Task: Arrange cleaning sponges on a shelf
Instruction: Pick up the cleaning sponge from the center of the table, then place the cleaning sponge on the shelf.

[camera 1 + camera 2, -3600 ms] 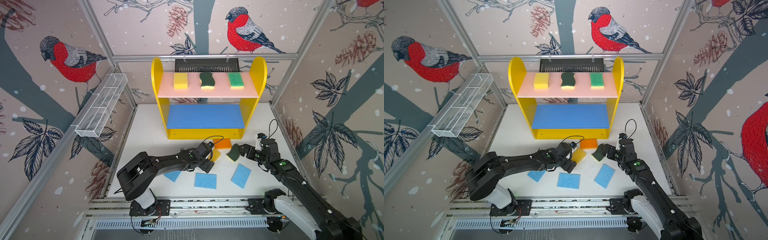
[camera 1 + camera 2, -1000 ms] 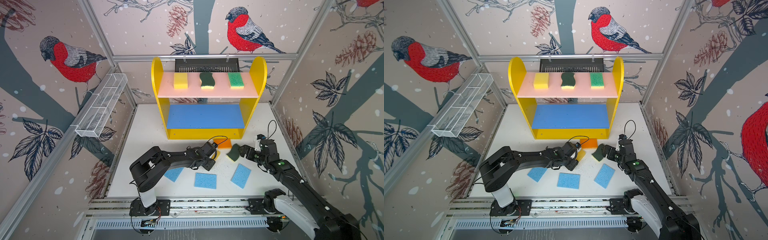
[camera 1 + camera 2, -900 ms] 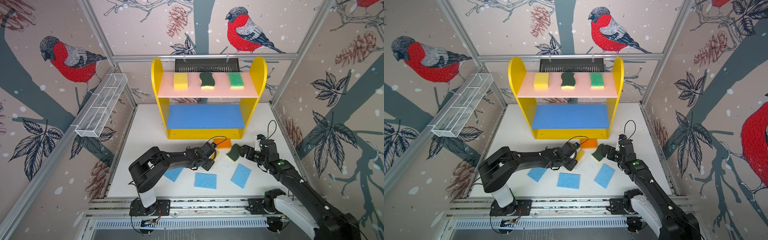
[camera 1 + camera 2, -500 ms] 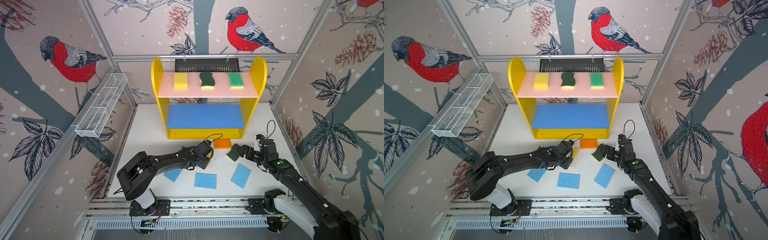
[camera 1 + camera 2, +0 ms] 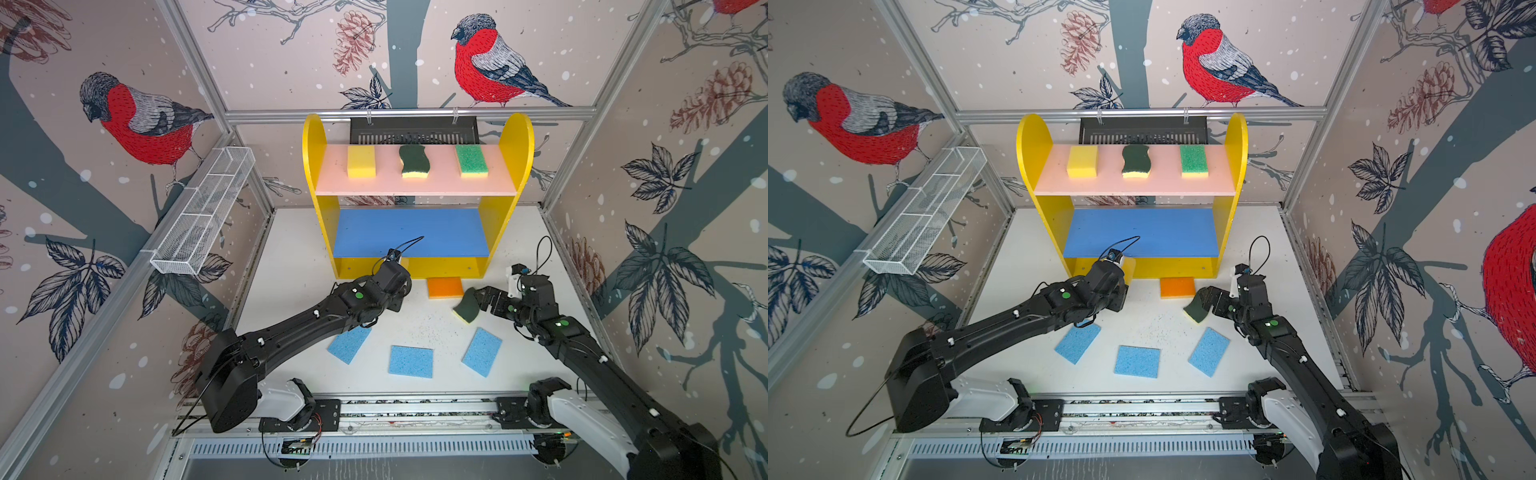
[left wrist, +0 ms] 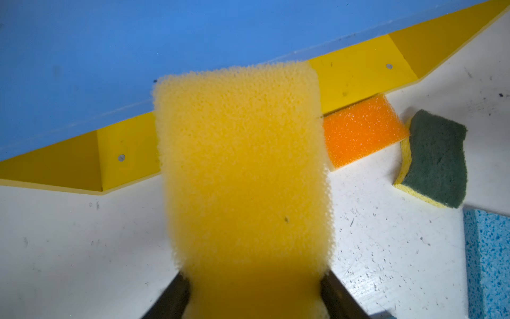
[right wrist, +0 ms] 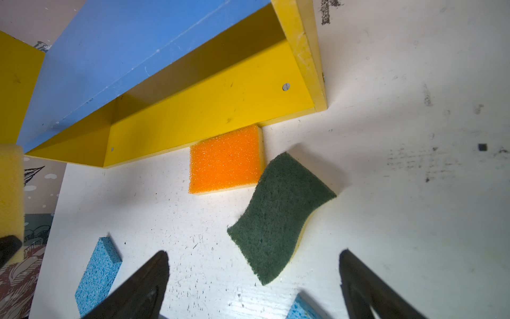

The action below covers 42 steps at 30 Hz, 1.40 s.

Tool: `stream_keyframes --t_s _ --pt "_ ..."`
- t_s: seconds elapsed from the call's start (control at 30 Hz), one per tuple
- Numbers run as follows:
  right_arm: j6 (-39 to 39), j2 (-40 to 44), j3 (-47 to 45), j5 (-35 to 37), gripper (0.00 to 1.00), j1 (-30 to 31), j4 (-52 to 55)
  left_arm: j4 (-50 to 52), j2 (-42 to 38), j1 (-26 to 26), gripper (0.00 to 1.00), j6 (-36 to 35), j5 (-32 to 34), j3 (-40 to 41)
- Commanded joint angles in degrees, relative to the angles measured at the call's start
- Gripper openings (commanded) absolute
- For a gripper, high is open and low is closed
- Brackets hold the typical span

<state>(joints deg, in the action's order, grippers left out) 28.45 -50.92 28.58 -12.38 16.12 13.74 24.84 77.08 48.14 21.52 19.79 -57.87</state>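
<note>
My left end effector (image 6: 254,292) grips a yellow sponge (image 6: 242,165) mid-frame. My right end effector (image 7: 254,256) stands open near the green sponge (image 7: 278,215).

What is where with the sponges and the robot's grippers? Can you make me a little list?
top of shelf: yellow sponge, wavy green sponge, bright green sponge
left gripper: shut on another yellow block, near the blue board
right gripper: open over a dark green sponge
table: orange sponge against the shelf, three blue sponges
</note>
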Motion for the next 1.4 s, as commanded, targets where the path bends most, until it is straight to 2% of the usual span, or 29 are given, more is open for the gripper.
stream_keyframes --t_s 0.0,0.43,0.73,1.37 --pt "-0.48 -0.23 0.81 -0.86 0.96 0.14 -2.29 -0.72 -1.29 -2.01 0.57 -1.20 2.24 0.15" --pt "1.10 -2.50 3.50 0.29 0.95 2.91 -3.97 -2.72 -1.58 -9.71 0.55 -4.10 1.64 -2.31" --pt "2.14 -3.74 4.60 1.47 0.94 5.54 -4.13 -5.61 1.93 -15.41 0.55 -5.37 -0.95 -4.14" --pt "2.53 -7.61 7.37 2.80 0.94 10.12 -6.86 -13.93 9.86 -20.39 0.55 -9.50 0.84 -8.82"
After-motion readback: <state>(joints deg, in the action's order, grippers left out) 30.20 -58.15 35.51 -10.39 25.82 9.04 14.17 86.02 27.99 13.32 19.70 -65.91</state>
